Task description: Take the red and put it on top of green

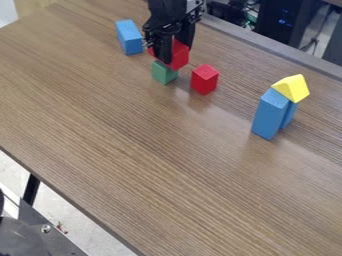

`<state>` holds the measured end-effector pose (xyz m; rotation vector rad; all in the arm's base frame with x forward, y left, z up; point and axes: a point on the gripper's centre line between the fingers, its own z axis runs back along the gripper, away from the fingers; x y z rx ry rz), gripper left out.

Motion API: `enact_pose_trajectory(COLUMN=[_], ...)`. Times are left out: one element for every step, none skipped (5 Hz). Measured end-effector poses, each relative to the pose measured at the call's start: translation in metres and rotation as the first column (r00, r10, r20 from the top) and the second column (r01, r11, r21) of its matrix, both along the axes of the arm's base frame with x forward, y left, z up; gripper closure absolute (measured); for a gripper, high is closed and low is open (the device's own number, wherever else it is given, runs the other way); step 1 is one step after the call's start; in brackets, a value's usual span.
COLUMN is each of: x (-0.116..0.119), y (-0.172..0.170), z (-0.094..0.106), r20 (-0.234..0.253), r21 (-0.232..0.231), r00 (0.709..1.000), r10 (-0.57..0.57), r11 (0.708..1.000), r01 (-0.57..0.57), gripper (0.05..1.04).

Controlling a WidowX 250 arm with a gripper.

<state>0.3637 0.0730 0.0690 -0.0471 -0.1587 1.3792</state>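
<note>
The black two-finger gripper (176,54) hangs down from the far edge of the table, a little left of the middle, its jaws pinching a red block (179,55) between them. The red block is directly above a small green block (164,73), its lower part overlapping the green one's top from here; I cannot tell whether its weight rests there. Just to the right, on the wood-grain table (133,130), stands a second red block (204,79), apart from the green one. To the left and slightly farther back is a blue block (129,37). Well off to the right, a tall blue block (270,114) stands upright with another blue block (289,114) right behind it, and a yellow triangular block (292,88) sits on top. Beyond the far edge is dark equipment (284,22) with small blue lights.
</note>
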Motion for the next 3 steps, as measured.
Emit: enact_pose_trajectory(x=[0.002,0.005,0.003], y=[-0.001,0.000,0.003], z=[-0.005,-0.015,-0.013], r20=[-0.003,-0.022,-0.052], r21=[0.008,0.006,0.036], r00=[1.000,1.000,0.999], r10=[-0.004,0.001,0.007], r11=[1.000,1.000,0.999], r01=[0.004,-0.001,-0.005], gripper=[0.467,0.169,0.079])
